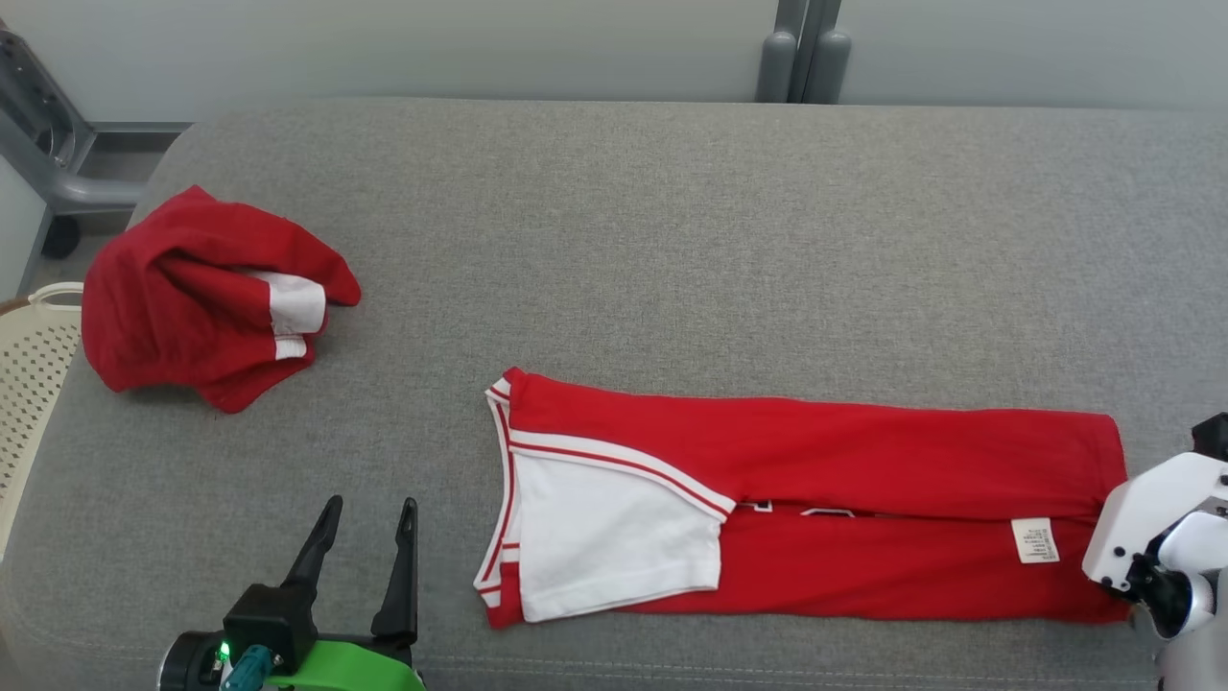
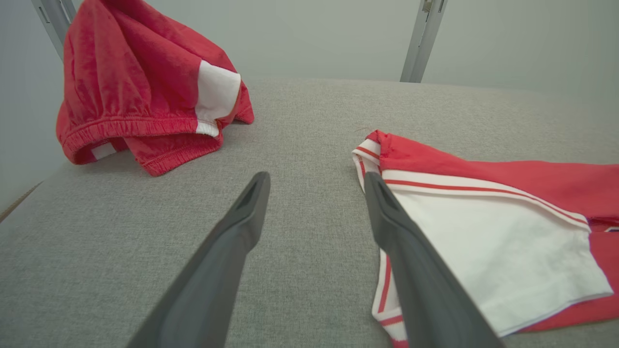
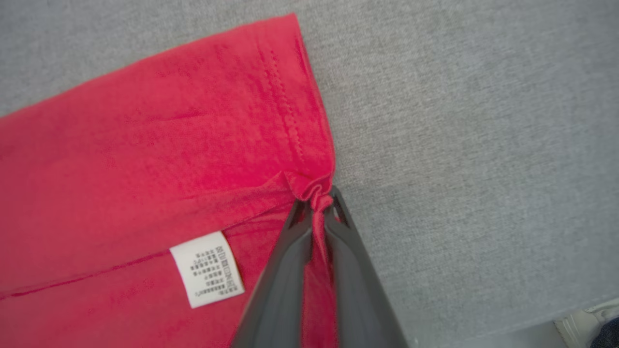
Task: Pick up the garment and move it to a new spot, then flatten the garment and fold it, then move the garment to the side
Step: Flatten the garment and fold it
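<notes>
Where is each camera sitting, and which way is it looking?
Head view: on the head, looking down at the grey cushion, the folded red shirt and a crumpled red garment; the open left gripper and the right arm's white wrist show.
Left wrist view: low over the cushion, looking along its own spread fingers at both garments.
Right wrist view: above the shirt's right edge, looking down; the right gripper pinches it beside a white label.
Shared: head and right wrist views both show the label.
</notes>
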You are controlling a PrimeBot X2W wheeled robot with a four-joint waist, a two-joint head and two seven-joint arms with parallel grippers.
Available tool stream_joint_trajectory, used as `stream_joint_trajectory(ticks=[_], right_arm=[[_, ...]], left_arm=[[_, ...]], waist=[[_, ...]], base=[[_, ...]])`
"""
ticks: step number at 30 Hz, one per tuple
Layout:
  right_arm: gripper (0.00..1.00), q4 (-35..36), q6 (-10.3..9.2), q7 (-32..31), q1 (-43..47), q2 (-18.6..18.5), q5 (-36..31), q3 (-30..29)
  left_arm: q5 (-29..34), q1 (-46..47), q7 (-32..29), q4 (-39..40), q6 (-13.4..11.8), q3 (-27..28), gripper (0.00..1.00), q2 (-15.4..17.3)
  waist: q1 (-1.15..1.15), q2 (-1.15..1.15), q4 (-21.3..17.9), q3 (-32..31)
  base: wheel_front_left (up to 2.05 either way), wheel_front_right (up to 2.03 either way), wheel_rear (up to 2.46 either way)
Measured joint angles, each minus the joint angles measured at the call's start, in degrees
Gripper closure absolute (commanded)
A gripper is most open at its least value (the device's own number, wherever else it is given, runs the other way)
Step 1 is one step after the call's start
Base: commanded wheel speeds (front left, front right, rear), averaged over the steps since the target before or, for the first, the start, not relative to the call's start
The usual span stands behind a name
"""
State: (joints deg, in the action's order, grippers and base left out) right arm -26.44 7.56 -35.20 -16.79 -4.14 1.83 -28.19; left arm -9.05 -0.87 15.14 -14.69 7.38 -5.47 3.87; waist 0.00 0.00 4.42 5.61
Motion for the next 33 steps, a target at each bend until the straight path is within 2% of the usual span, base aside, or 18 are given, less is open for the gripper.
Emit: stream_joint_trajectory(ticks=[11,18,25,33], right_arm=[[1.0,7.5,-0.02,-2.1,-0.4,-2.1,-2.7,-9.8],[1.0,12.0,-0.02,-4.7,0.5,-3.0,-3.2,-11.6],[1.0,16.2,-0.05,-8.8,3.0,-1.6,1.0,-5.9],[1.0,21.7,-0.07,-13.4,5.4,0.1,5.1,7.9]], left_arm=[[0.0,-0.9,0.0,-0.1,0.0,0.0,0.0,0.0],[0.0,-2.0,0.0,-0.2,0.0,-0.3,0.0,0.2],[0.0,-3.0,0.0,-0.5,0.0,-0.5,0.0,0.2],[-0.1,-3.4,0.0,-0.7,0.0,-0.7,0.0,0.2]], waist=[[0.0,0.0,-0.8,-1.8],[0.0,0.0,-1.3,-3.7],[0.0,0.0,-1.5,-5.4],[0.0,0.0,-1.8,-6.7]], base=[[0.0,0.0,0.0],[0.0,0.0,0.0],[0.0,0.0,0.0],[0.0,0.0,0.0]])
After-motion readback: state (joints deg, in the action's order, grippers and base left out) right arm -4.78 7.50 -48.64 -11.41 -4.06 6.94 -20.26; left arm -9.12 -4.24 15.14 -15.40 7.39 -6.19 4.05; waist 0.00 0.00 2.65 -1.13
